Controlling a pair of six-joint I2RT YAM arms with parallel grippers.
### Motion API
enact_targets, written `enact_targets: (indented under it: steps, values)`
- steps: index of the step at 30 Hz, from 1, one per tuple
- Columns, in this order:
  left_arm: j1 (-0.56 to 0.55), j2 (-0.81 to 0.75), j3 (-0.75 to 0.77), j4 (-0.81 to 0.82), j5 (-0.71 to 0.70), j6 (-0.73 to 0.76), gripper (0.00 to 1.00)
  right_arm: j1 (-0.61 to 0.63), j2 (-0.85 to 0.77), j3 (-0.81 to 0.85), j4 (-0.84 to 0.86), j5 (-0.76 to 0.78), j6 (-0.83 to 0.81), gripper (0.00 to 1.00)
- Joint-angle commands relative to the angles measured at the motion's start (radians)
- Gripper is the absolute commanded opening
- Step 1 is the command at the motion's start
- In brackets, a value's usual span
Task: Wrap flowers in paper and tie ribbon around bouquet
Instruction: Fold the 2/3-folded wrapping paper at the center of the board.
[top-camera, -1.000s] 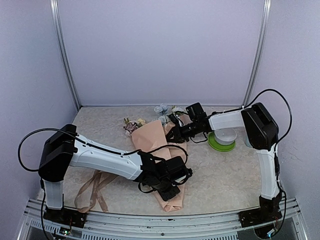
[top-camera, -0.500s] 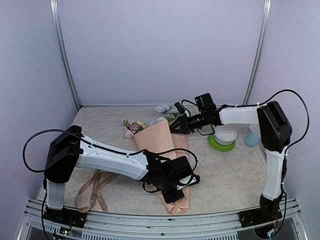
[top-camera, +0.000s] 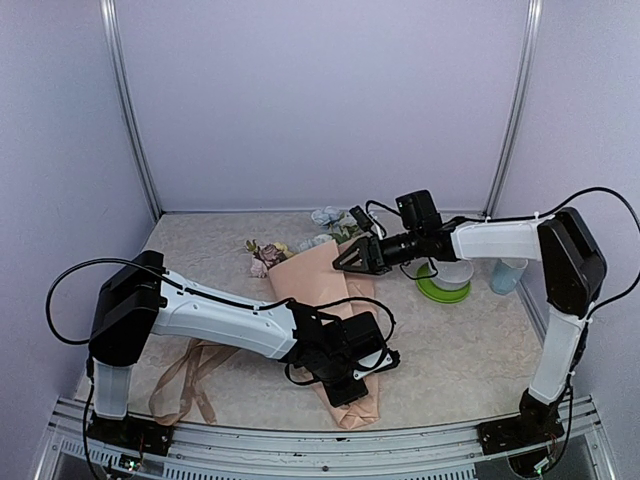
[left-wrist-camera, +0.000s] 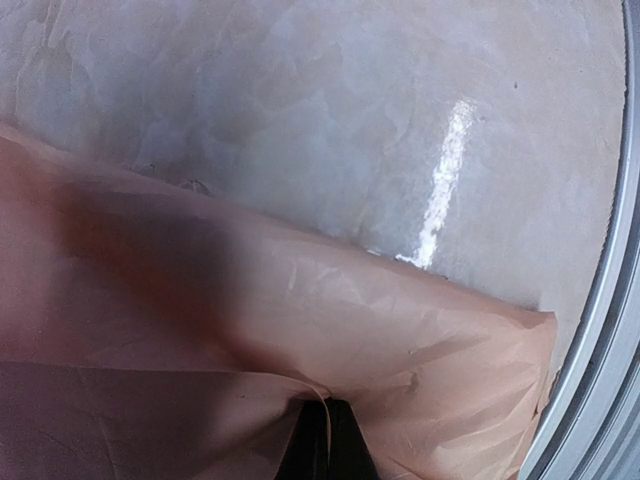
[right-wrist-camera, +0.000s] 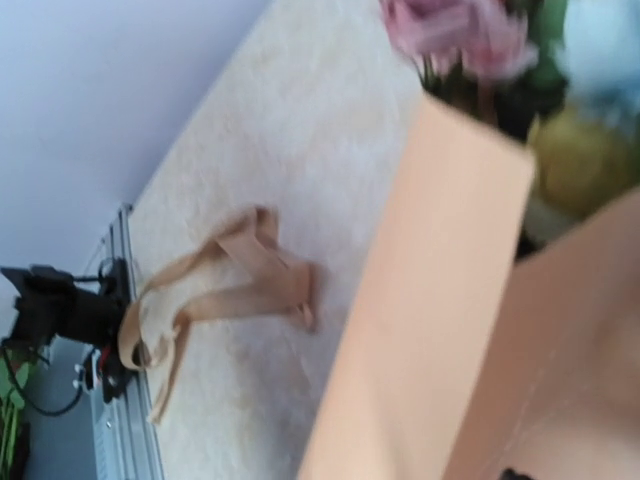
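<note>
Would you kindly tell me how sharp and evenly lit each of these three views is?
Top external: sharp and evenly lit, shadows soft. Left wrist: a bright glare streak on the table, and a dark shadow across the paper, which sits very close to the lens. Right wrist: the flowers are badly blurred, the paper edge is soft, the ribbon slightly clearer.

No text, label, brand or number can be read anywhere

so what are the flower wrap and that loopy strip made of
The paper: thin matte peach paper, judging by its sharp creases and crinkles. The ribbon: probably soft fabric, beige, lying in limp flat loops; its weave is too small to see.
</note>
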Motion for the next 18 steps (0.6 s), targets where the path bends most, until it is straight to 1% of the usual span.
enact_targets:
  steps: [1,5,6,7,9,10,12,13,14,16,18]
  values:
    - [-0.009,0.034,0.005,-0.036,0.049,0.014,0.00,0.028,0.065,0.055,-0.020,-0.006,-0.015,0.74]
    - [-0.009,0.033,0.002,-0.034,0.049,0.014,0.00,0.045,0.100,0.062,-0.033,-0.043,-0.016,0.60]
    - [-0.009,0.031,0.001,-0.032,0.049,0.014,0.00,0.044,0.105,0.056,-0.032,-0.047,-0.013,0.50]
    - [-0.009,0.031,-0.001,-0.031,0.048,0.014,0.00,0.044,0.106,0.050,-0.027,-0.048,-0.007,0.33]
    - [-0.009,0.030,-0.001,-0.030,0.048,0.014,0.00,0.042,0.105,0.033,-0.011,-0.041,0.006,0.04]
    - [-0.009,0.031,-0.001,-0.030,0.049,0.014,0.00,0.039,0.104,0.026,-0.006,-0.032,0.010,0.00]
    - [-0.009,0.027,-0.004,-0.030,0.048,0.013,0.00,0.023,0.101,0.014,0.003,-0.019,0.016,0.00]
    - [-0.008,0.023,-0.008,-0.028,0.048,0.013,0.04,0.013,0.101,0.005,0.015,-0.014,0.018,0.00]
    - [-0.008,0.015,-0.010,-0.024,0.042,0.010,0.12,0.002,0.102,-0.007,0.034,-0.011,0.046,0.00]
    - [0.000,-0.011,-0.005,-0.018,0.021,0.001,0.19,-0.012,0.117,-0.021,0.066,-0.020,0.073,0.00]
    - [0.012,-0.046,0.013,-0.016,0.005,-0.004,0.29,-0.013,0.129,-0.019,0.069,-0.022,0.071,0.00]
